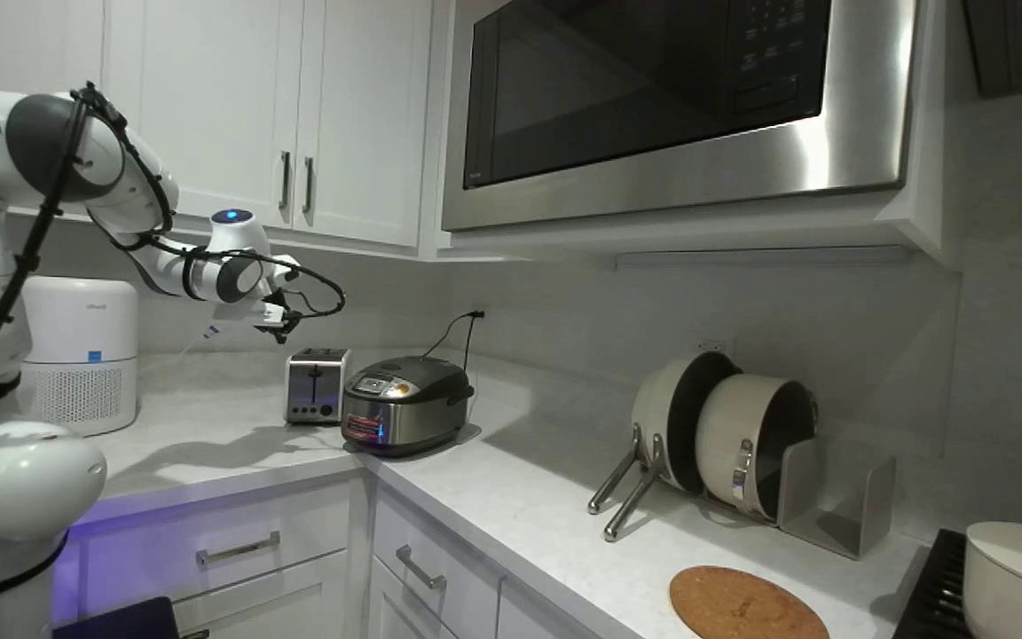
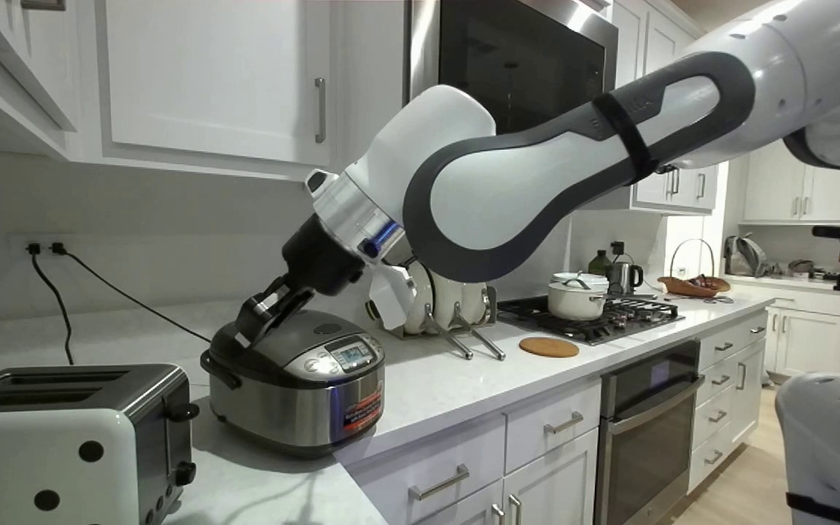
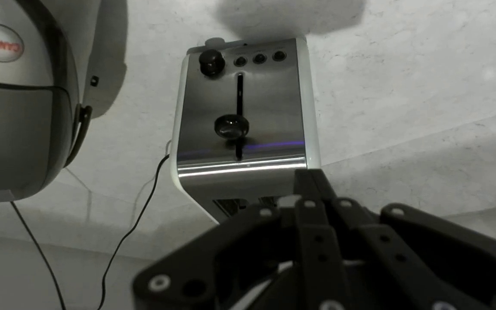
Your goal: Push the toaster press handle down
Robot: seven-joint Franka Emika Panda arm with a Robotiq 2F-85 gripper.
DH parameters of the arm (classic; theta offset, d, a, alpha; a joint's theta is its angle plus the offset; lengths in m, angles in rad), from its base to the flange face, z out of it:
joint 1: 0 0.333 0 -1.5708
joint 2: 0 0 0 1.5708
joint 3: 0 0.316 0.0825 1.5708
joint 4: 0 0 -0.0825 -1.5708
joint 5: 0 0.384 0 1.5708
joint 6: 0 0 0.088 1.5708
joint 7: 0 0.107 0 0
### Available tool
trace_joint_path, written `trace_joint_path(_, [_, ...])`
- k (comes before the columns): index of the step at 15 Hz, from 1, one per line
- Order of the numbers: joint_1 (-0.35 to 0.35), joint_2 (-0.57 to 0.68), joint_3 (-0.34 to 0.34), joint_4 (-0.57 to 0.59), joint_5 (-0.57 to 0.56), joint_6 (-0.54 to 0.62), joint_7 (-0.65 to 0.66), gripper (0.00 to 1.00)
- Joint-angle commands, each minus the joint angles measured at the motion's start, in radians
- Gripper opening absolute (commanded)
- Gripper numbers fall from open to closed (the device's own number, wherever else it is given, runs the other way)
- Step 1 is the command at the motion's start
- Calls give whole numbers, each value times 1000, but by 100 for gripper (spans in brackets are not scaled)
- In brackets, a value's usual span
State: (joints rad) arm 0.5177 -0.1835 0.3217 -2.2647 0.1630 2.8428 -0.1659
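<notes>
The toaster (image 1: 302, 404) stands on the counter in the corner; in an exterior view its white side with dark dots (image 2: 33, 459) shows. In the wrist view its steel front (image 3: 274, 103) faces me. The black press handle (image 3: 231, 127) sits in the upper part of its slot, and it also shows high on the toaster's front in an exterior view (image 2: 184, 413). My gripper (image 3: 310, 172) is shut and empty, its fingertips together. It is in the air above the toaster's level, apart from the handle. It shows in both exterior views (image 1: 280, 334) (image 2: 245, 335).
A round steel cooker (image 1: 404, 417) stands close beside the toaster. A white air purifier (image 1: 81, 355) is on the toaster's other side. Upper cabinets (image 1: 227, 106) hang above the arm. Power cords (image 2: 59, 306) run from the wall outlet. Pans in a rack (image 1: 746, 435) stand farther along the counter.
</notes>
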Motion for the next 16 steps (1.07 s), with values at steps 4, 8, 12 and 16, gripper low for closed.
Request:
trace_joint_path(4, [-55, 128, 42, 97, -95, 56, 36, 0])
trace_joint_path(8, [-79, 195, 46, 152, -150, 61, 48, 0])
trace_joint_path(12, [-86, 260, 46, 203, -203, 53, 86, 0])
trace_joint_path(16, [-56, 313, 16, 245, -266, 52, 137, 0])
